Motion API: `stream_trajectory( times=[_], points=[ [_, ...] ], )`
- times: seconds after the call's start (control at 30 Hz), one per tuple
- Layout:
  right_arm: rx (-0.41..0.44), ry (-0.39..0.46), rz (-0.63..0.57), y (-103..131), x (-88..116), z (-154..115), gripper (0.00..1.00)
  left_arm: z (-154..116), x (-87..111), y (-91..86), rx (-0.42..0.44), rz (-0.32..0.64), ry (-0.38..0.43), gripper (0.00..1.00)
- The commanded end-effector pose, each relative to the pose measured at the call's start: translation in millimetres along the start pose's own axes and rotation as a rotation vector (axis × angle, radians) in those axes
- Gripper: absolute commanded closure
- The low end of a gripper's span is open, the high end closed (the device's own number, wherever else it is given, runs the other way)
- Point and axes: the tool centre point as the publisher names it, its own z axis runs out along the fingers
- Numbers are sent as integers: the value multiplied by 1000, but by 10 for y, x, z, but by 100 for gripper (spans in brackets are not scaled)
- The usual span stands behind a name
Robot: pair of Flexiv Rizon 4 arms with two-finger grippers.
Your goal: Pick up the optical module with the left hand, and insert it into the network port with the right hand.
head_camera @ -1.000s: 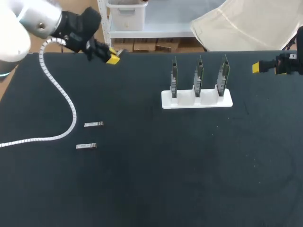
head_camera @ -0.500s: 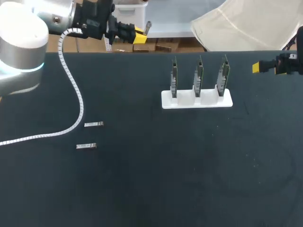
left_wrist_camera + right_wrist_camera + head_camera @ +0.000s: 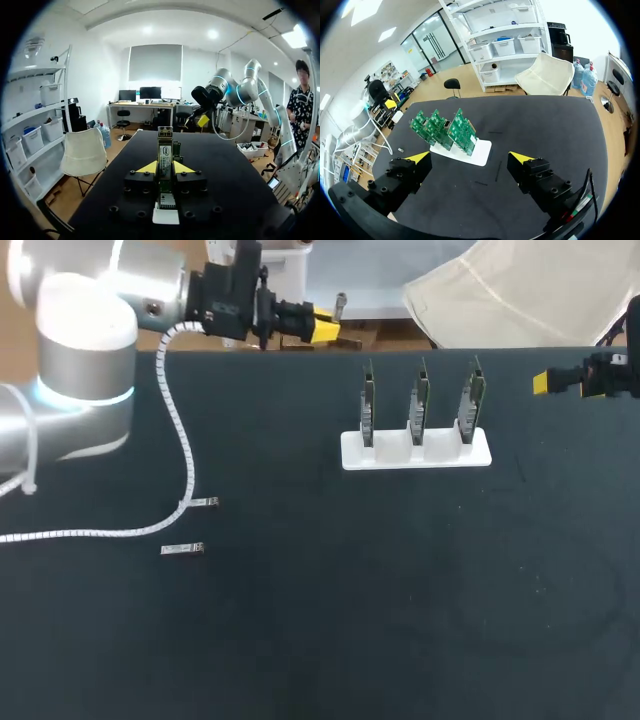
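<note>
Head view: the left gripper (image 3: 325, 330) hangs over the far edge of the table (image 3: 330, 620), with its cable (image 3: 172, 420) trailing down to the cloth. A thin upright sliver just past its yellow tips seems to be the optical module (image 3: 341, 306), though it is very small here. Two spare modules (image 3: 198, 502) lie on the table well to the left of the white stand (image 3: 415, 454) and its three circuit boards (image 3: 420, 400). The right gripper (image 3: 545, 383) sits at the right edge, well apart from both the stand and the left gripper.

Left wrist view: the left gripper (image 3: 165, 167) is closed on the optical module (image 3: 165, 149). The yellow fingertips (image 3: 147, 167) press its lower body from both sides, and most of its length stands free beyond them.

Right wrist view: the right gripper (image 3: 470, 157) is wide open and holds nothing. The white stand (image 3: 462, 149) and circuit boards (image 3: 445, 127) lie ahead of it.

The step in hand looks like the handover. To do it well, the left arm should present the free end of the module squarely between the open right fingers. The right should close on the body and leave the plug end clear. The left should let go only once that grip is firm. The network port is too small to pick out on the boards, so the module should be lined up with care before pushing.
</note>
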Motion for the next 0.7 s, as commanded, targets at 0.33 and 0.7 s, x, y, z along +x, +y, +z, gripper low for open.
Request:
stream_trajectory(
  times=[0.33, 0.7],
  points=[
    [6, -1, 1, 12, 4, -2, 0, 254, 12, -68, 29, -26, -70, 100],
    [6, -1, 1, 12, 4, -2, 0, 384, 25, -141, 65, -34, -115, 100]
  ],
)
